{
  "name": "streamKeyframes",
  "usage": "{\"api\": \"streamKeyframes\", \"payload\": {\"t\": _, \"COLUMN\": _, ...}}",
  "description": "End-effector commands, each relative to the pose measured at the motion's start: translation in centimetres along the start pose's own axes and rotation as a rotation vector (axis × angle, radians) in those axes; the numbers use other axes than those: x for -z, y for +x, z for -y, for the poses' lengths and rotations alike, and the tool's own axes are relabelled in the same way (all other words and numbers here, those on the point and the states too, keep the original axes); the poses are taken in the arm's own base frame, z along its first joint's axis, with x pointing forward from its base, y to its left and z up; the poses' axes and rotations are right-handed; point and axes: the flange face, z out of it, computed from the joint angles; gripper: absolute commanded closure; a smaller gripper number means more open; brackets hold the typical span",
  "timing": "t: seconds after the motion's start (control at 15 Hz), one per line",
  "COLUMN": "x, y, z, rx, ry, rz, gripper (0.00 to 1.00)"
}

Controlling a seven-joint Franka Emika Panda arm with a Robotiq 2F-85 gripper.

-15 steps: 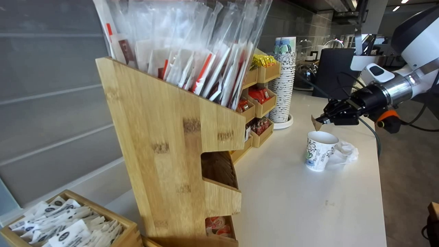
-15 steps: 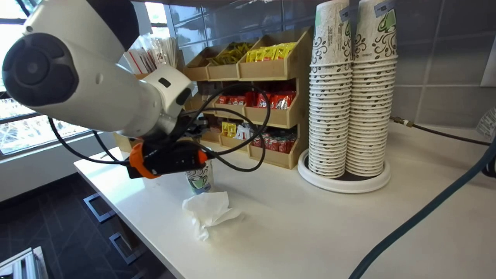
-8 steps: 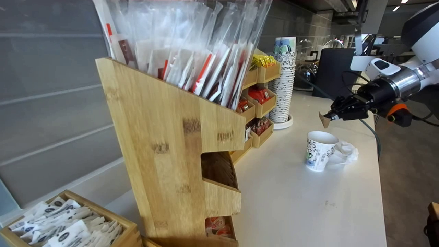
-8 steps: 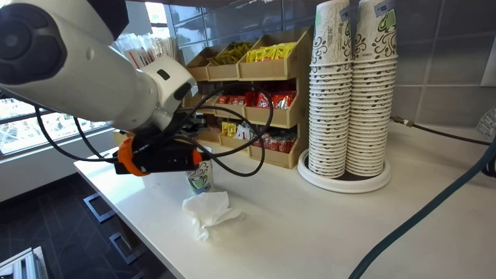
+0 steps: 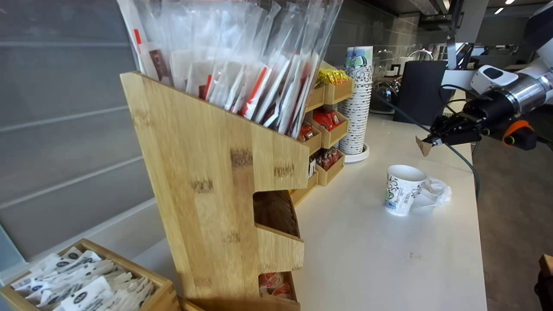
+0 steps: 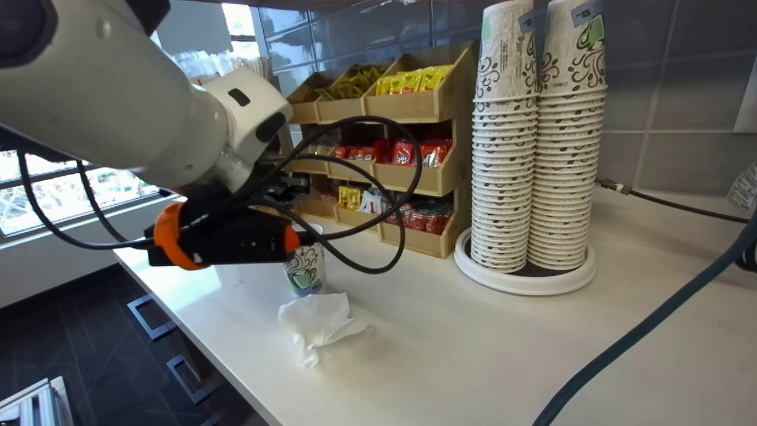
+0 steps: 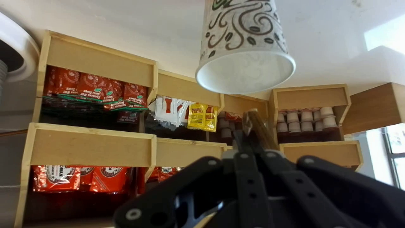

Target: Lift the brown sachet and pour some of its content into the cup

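One brown sachet (image 5: 424,147), small and flat, is held above the counter (image 5: 367,259), near the patterned paper cup (image 5: 401,194) but apart from it, higher than the rim. It is pinched between the closed fingertips of the gripper (image 5: 434,141).

Step in hand: lifting is judged complete and pouring under way or due; whether the sachet is torn, or any content released, is not shown. Next move, by judgement: if content is to be poured, the sachet must be brought over the cup's mouth and any open end tipped down, the pinch unrelaxed; if enough is poured, it is to be carried clear.

Orientation: in an exterior view a broad face is presented, one corner directed downward, another upward and away from the fingertips; a steep slant is taken by the longest visible edge. In the wrist view only a narrow strip is seen, nearly edge-on. The long axis cannot be settled, part being covered.

Patterned paper cup: one, stood upright; shown mouth-down in the inverted wrist view. White tissue (image 6: 319,322): one, crumpled, laid just beside the cup; contact cannot be told. Stacked paper cups (image 6: 502,171): two columns, carried on a round tray (image 6: 526,286). Wooden rack (image 6: 408,106): one, stocked with yellow packets (image 6: 417,81) and red packets (image 6: 434,154).
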Motion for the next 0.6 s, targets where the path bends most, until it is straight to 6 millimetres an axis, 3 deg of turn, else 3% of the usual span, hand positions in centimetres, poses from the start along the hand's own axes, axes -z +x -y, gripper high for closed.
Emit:
{"api": "streamKeyframes", "payload": {"t": 0.0, "x": 1.0, "y": 1.3, "z": 0.4, "rx": 0.005, "ry": -0.011, "rz": 0.02, "gripper": 1.0}}
{"api": "streamKeyframes", "payload": {"t": 0.53, "x": -0.5, "y": 2.3, "z": 1.4, "rx": 0.012, "ry": 0.019, "rz": 0.007, "gripper": 1.0}}
